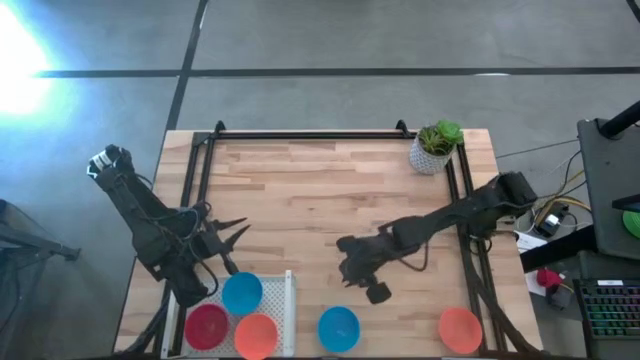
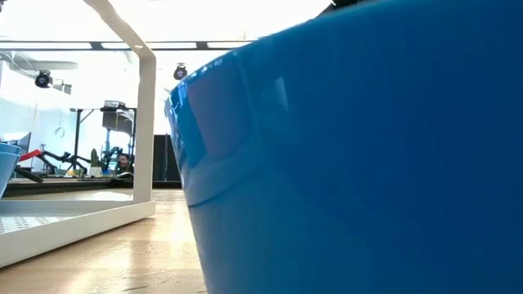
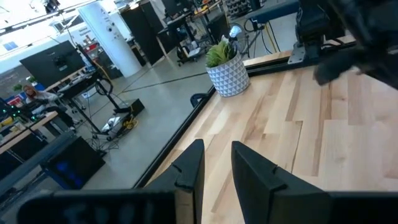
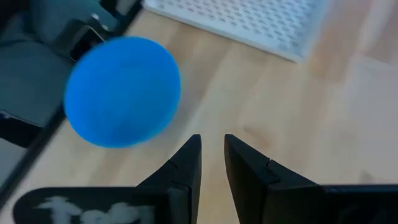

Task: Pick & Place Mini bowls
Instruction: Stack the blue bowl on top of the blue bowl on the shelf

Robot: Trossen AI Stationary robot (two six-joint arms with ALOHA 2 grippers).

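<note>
Right claw (image 4: 211, 155), fingers narrowly parted and empty, above bare worktop (image 4: 298, 118) just beside the blue bowl (image 4: 122, 91); left claw (image 3: 214, 163), likewise slightly open and empty, near the white tray (image 1: 289, 310).

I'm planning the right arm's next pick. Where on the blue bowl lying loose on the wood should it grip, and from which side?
Grip the rim of the blue bowl, coming down from above: it sits upright with its mouth open, so one finger can go inside the thin wall and one outside. The right gripper is empty beside it, fingers slightly apart.
</note>
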